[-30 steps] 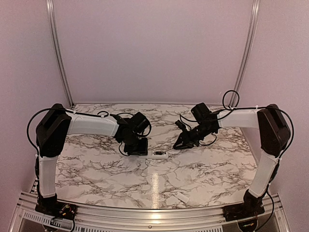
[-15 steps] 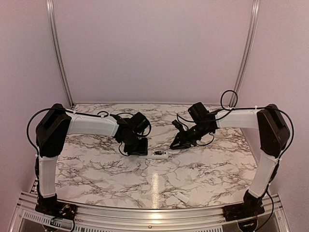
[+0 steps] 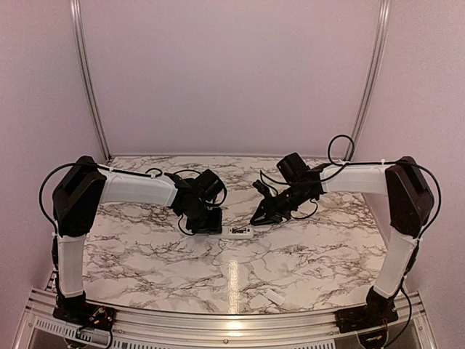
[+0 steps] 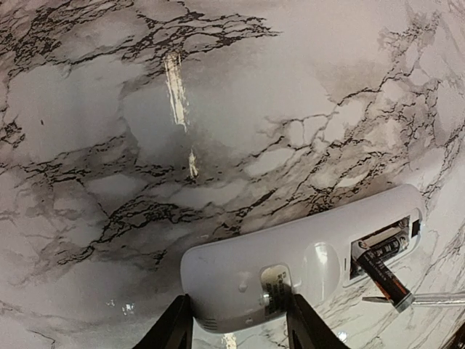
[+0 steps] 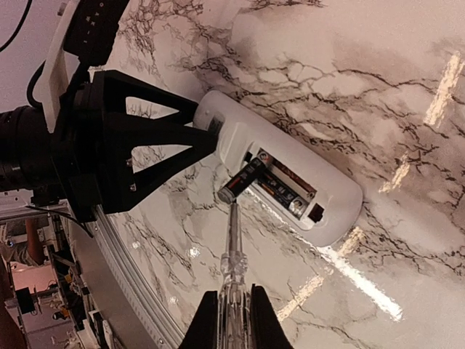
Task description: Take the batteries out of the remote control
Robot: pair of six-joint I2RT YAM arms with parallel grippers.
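The left fingers are squeezing one end of the slim white plastic remote control, which is lying back-up on the marble-look bench. The right fingers are closed tight on a thin silvery stick tool with a clear handle, its tip touching a small dark round battery that is tilting up out of the open slot. The other battery is lying inside.
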